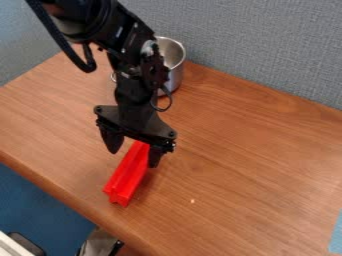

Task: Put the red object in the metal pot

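A ridged red bar (123, 184) lies slantwise on the wooden table (243, 160); the black claw (132, 157) is spread wide over its far end, gripping nothing. Behind the arm (118, 50), partly hidden, stands the shiny metal pot (170, 54).

High oblique view down across tabletop
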Controlling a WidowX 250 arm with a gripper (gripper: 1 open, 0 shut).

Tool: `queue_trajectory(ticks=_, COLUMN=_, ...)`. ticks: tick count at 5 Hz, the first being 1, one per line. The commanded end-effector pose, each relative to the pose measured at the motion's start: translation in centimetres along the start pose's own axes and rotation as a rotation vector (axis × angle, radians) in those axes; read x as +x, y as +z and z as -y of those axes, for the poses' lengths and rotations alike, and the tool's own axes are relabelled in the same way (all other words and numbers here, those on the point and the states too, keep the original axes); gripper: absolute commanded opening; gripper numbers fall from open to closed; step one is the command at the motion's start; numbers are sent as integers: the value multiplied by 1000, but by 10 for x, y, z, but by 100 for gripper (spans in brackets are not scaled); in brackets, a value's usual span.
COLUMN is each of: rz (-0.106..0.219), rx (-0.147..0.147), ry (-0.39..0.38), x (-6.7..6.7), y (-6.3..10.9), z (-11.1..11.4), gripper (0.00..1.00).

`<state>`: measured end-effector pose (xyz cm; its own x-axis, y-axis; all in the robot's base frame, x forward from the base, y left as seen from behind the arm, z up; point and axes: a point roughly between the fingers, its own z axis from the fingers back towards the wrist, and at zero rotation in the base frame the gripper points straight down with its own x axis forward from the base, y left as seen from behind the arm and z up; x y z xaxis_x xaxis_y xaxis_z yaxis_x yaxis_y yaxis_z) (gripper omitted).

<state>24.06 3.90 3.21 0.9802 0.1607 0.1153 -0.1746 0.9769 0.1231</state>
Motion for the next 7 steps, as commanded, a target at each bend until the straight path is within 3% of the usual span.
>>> queue_trajectory(ticks=1, rz=21, rx=20, ry=-5, x=4, y=5, z=-1, gripper=100)
queue_trajectory(ticks=7, rz=36, rx=47, ry=16, x=10, y=12, z=-1, gripper=100)
